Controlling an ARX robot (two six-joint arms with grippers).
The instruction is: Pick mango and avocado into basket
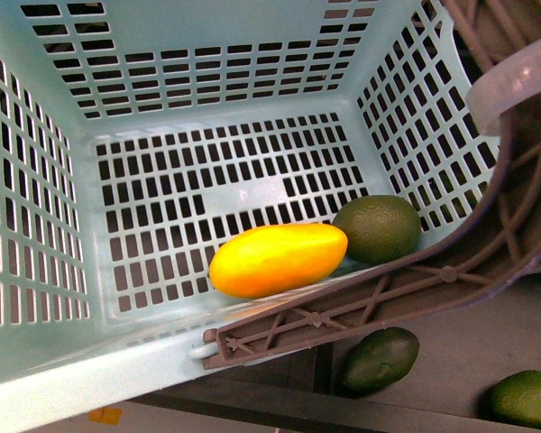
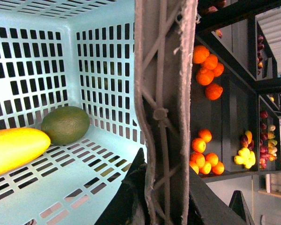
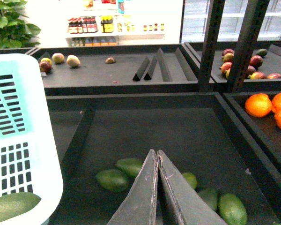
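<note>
The yellow-orange mango lies on the slotted floor of the pale teal basket, near its front wall. The dark green avocado rests right beside the mango's tapered end, in the basket's corner. The left wrist view shows the same pair, mango and avocado, inside the basket. My left gripper is shut on the basket's brown lattice handle. My right gripper is shut with nothing in it, hanging over a dark bin beside the basket.
Loose avocados lie in the dark bin under my right gripper, and two show below the basket. Oranges fill nearby shelf bins. A dark shelf post rises behind the bin.
</note>
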